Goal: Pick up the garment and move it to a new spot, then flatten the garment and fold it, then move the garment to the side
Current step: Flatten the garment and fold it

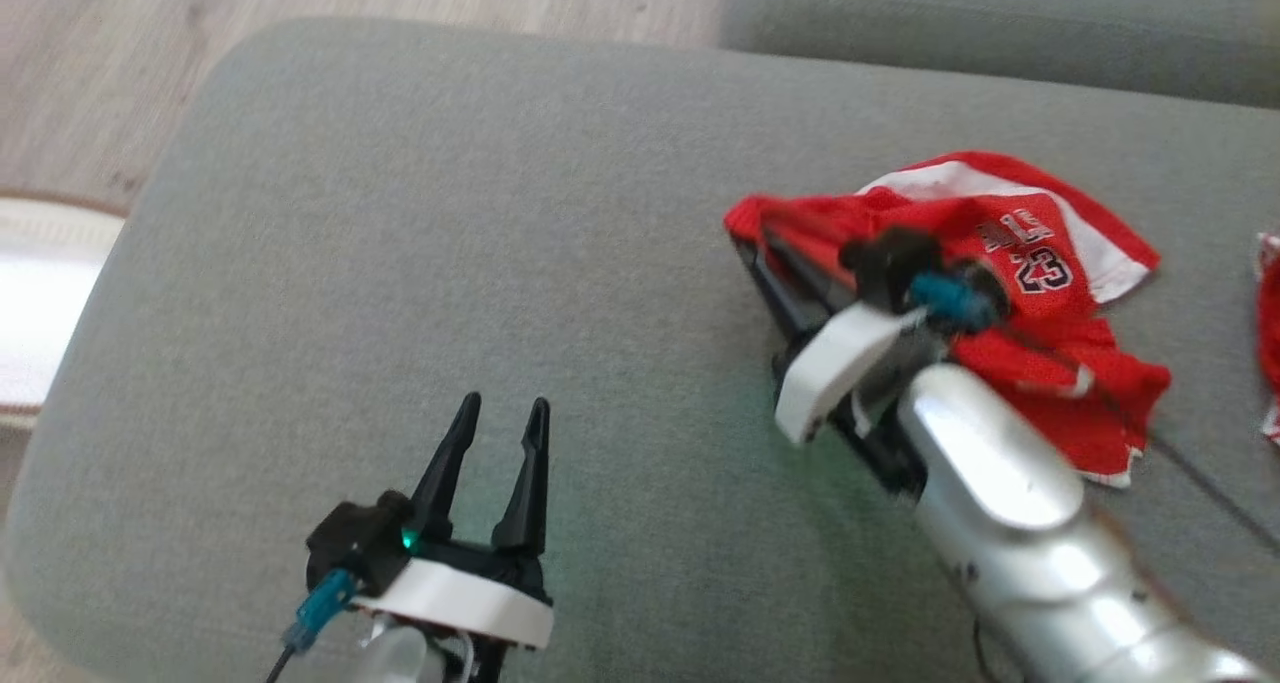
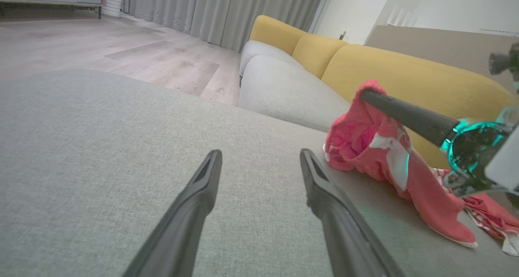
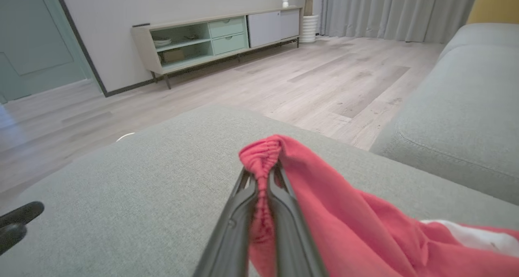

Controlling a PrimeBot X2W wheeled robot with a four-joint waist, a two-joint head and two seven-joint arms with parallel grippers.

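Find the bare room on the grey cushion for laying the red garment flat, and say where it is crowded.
Free: the wide stretch of grey cushion between its rounded far-left edge, the open left hand and the red garment. Crowded: the right side, where the right hand grips the garment beside another red cloth.

- The left gripper (image 1: 505, 401) has two long, black, tapering fingers (image 1: 525, 483) rising from a white band (image 1: 450, 603).
- Left of the white band sit a black knob (image 1: 355, 541), a small green light (image 1: 407, 539) and a teal cable plug (image 1: 322, 608).
- The right gripper (image 3: 262, 177) has dark fingers too; its forearm (image 1: 1000, 463) is glossy silver.
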